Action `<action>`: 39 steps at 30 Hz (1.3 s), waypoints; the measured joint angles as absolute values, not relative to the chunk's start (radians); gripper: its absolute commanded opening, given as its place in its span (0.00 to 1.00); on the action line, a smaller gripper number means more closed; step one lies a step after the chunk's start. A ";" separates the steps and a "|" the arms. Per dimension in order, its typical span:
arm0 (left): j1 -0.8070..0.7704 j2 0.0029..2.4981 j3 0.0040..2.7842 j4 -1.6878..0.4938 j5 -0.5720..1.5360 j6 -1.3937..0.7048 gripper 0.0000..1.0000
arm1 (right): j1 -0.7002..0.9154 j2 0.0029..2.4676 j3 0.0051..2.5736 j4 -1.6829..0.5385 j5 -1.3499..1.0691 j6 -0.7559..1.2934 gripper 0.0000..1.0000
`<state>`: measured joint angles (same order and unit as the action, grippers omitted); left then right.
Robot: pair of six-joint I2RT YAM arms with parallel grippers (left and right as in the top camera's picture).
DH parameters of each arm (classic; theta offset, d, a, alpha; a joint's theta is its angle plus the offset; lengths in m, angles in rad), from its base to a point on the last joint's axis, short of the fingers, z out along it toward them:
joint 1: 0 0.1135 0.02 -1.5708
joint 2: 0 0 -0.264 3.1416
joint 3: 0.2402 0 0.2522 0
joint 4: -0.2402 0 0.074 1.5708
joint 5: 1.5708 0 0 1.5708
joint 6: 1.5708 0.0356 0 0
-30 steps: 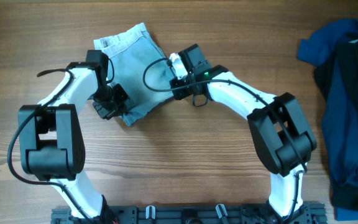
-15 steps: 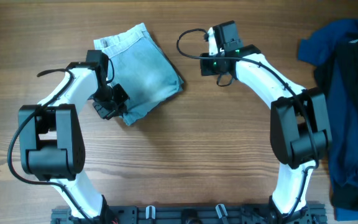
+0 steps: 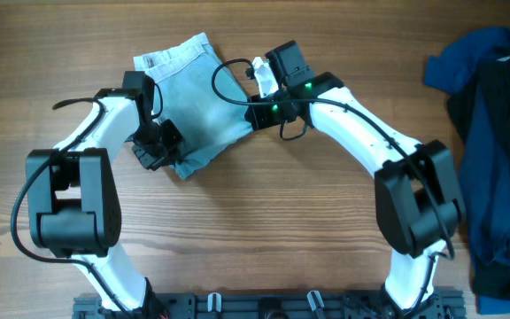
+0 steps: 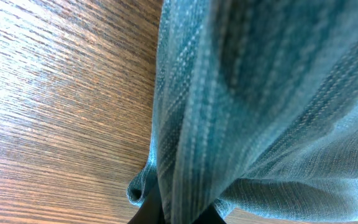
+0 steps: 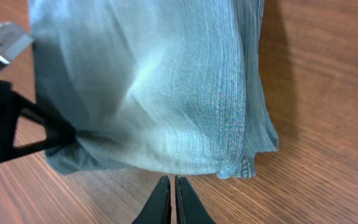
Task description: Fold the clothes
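The clothes, light blue jeans (image 3: pixel 197 97), lie folded into a compact bundle at the back middle of the table. My left gripper (image 3: pixel 163 147) sits at the bundle's front left edge. In the left wrist view its dark fingers (image 4: pixel 146 214) are shut on a fold of the denim (image 4: pixel 247 106). My right gripper (image 3: pixel 255 112) is at the bundle's right edge. In the right wrist view it (image 5: pixel 174 190) is shut and empty, its tips in the air above the wood, just short of the denim hem (image 5: pixel 166 99).
A dark blue garment (image 3: pixel 467 66) and a black garment (image 3: pixel 503 177) are heaped at the table's right edge. A black rail (image 3: pixel 264 306) runs along the front edge. Bare wood (image 3: pixel 264 213) lies between the arms.
The right arm swung away to the back right, then came back to the jeans' right edge, its gripper shut throughout. The left arm and its grip have not moved.
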<state>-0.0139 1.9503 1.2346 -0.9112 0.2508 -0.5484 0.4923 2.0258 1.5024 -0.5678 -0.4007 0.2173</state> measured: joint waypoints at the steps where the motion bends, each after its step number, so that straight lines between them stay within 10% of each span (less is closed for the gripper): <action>1: -0.014 1.950 1.235 -0.911 0.251 -0.548 0.07 | 0.493 2.043 1.502 -0.568 -0.401 0.233 0.04; 30: -0.014 1.950 1.234 -0.908 0.251 -0.548 0.06 | 0.365 2.172 1.525 -0.493 -0.173 0.418 0.05; 39: -0.014 1.950 1.247 -0.929 0.242 -0.548 0.17 | 0.379 2.153 1.534 -0.513 -0.132 0.321 0.46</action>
<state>-0.0139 1.9495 1.2472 -0.9287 0.2420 -0.5480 0.3786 2.1529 1.5345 -0.5133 -0.1322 0.3214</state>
